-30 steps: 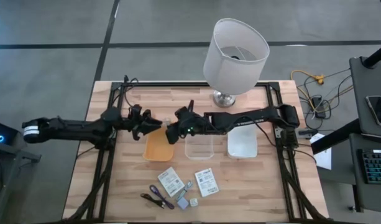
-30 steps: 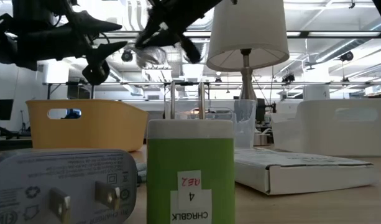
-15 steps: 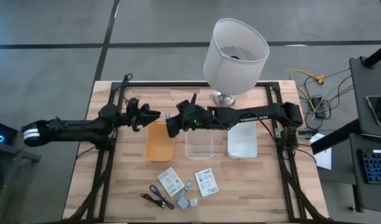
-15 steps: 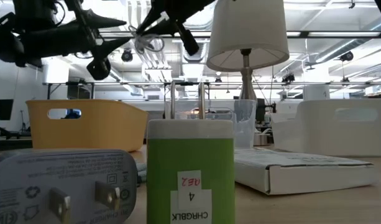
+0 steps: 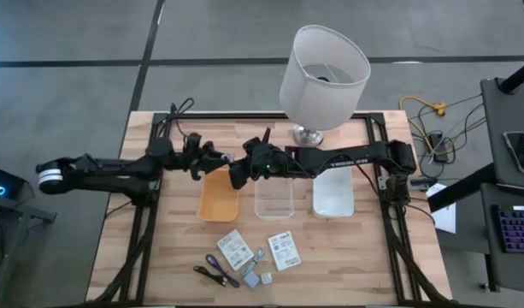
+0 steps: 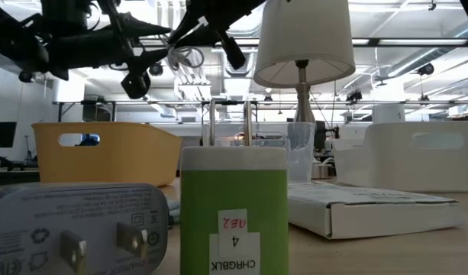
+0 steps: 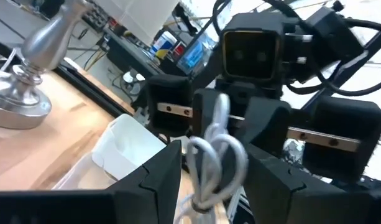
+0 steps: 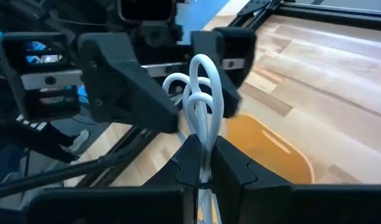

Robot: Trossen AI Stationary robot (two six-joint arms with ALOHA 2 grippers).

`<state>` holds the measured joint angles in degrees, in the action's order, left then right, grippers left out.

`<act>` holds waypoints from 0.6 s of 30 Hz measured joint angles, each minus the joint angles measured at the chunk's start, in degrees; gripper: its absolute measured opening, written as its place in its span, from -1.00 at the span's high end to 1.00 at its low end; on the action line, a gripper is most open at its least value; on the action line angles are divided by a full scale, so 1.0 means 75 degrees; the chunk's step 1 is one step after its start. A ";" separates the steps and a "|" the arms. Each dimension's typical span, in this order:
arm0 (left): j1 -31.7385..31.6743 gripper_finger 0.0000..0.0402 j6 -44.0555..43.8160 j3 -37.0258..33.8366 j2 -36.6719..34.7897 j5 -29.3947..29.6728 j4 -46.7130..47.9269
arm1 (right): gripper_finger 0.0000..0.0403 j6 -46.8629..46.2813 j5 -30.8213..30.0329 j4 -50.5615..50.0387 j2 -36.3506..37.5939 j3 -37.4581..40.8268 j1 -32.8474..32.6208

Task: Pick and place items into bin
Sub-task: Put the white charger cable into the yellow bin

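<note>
Dangling from the clamped right gripper, the pale grey cable hung between the left gripper's parted fingers, above the orange bin's far edge.

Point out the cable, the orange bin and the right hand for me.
pale grey cable [image 8: 201,99]: right wrist view, on its coiled loops.
orange bin [image 5: 217,198]: high view, on its floor.
right hand [image 8: 202,163]: right wrist view, between its fingertips, shut on the cable.

Three bins sit in a row mid-table, lamp behind them, packets in front
</note>
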<state>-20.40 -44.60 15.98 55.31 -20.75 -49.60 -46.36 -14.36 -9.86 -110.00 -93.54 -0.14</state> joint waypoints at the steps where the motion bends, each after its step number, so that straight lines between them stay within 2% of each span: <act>1: 0.0000 0.30 0.0014 0.0057 0.0090 0.0000 0.0002 | 0.91 0.0011 0.0004 -0.0001 0.0002 0.0000 0.0002; 10: 0.0000 0.35 0.0071 0.0343 0.0647 -0.0015 -0.0122 | 0.91 0.0024 0.0123 -0.0042 0.0000 0.0003 0.0020; 13: 0.0000 0.53 0.0266 0.0405 0.0673 -0.0025 -0.0135 | 0.91 0.0052 0.0121 -0.0039 0.0000 0.0003 0.0023; 17: 0.0003 0.91 0.0502 0.0423 0.0615 -0.0030 -0.0105 | 0.87 0.0002 0.0134 -0.0140 0.0000 0.0003 0.0026; 18: 0.0005 0.94 0.0565 0.0423 0.0597 -0.0032 -0.0053 | 0.85 0.0002 0.0203 -0.0204 0.0000 0.0000 0.0026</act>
<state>-20.37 -40.36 19.16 59.79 -20.99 -50.00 -46.35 -12.84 -11.39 -110.00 -93.54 0.05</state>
